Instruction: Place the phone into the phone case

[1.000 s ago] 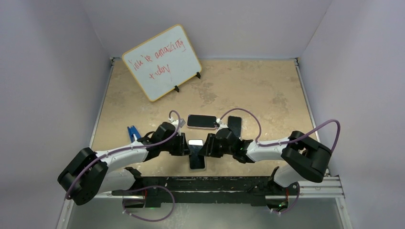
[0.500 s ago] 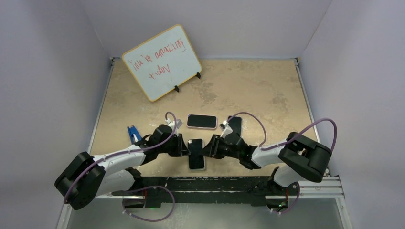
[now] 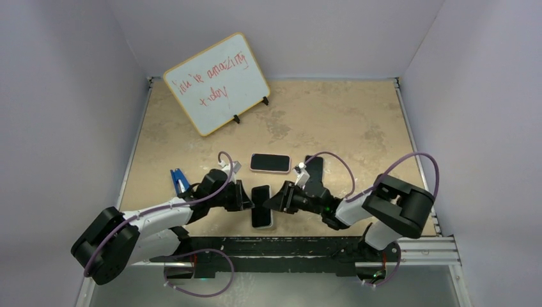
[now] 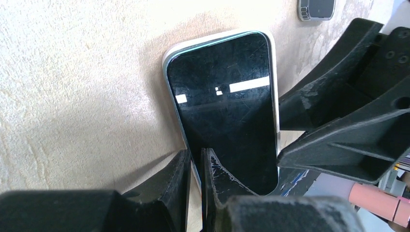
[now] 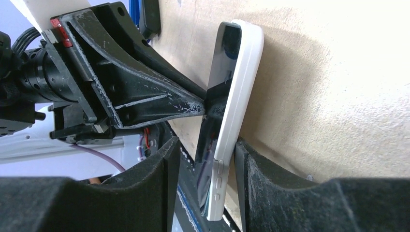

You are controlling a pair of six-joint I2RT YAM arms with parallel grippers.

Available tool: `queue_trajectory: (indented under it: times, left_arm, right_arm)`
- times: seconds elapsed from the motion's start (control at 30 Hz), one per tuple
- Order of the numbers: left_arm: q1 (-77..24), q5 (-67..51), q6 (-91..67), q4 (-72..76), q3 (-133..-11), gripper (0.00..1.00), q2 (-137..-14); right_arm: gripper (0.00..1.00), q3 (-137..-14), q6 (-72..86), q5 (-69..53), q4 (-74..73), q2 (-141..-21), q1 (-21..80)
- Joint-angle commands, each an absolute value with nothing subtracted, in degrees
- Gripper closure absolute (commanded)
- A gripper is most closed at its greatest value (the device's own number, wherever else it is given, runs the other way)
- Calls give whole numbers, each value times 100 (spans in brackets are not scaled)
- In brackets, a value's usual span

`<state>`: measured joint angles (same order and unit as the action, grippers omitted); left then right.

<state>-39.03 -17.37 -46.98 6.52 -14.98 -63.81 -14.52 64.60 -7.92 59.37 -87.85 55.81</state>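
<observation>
The black-screened phone (image 3: 261,206) sits in the white phone case (image 5: 238,92), screen up between my grippers. In the right wrist view the phone's lower end stands slightly out of the case. My left gripper (image 4: 194,166) is shut on the phone and case's left edge; it also shows in the top view (image 3: 246,197). My right gripper (image 5: 207,186) straddles the other side, also seen in the top view (image 3: 278,201). Its jaws are open, one finger (image 5: 256,188) against the case's back, the other apart from the screen.
A second phone in a pink case (image 3: 270,162) and a dark phone (image 3: 314,167) lie just behind the grippers. A blue clip (image 3: 177,178) lies to the left. A whiteboard (image 3: 216,83) stands at the back left. The arms' base rail (image 3: 287,246) runs close in front.
Both wrists have closed in on the phone from each side. The phone still lies screen up, about where it was.
</observation>
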Motion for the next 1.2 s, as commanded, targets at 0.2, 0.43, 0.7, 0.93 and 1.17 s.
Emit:
queue_trajectory:
  times: [0.2, 0.43, 0.7, 0.93, 1.17]
  left_arm:
    - [-4025, -2282, -4905, 827, -1362, 85, -6244]
    - [-3952, -2163, -4759, 197, -1749, 68, -5753]
    - [-3675, -2294, -4473, -884, -2827, 19, -4522]
    - [-3666, -2787, -4189, -1062, -3642, 9, -4111]
    - [-3663, -3160, -4039, -1060, -4048, 9, -3887]
  right_arm:
    - [76, -1529, 6978, -1320, 7352, -9376, 5635]
    - [100, -1436, 6644, -1080, 6654, -8621, 5600]
    - [100, -1640, 5748, -925, 4913, -6680, 5594]
    - [100, -1660, 5612, -1508, 5109, -5508, 5592]
    - [100, -1705, 6053, -2258, 6246, -5361, 5592]
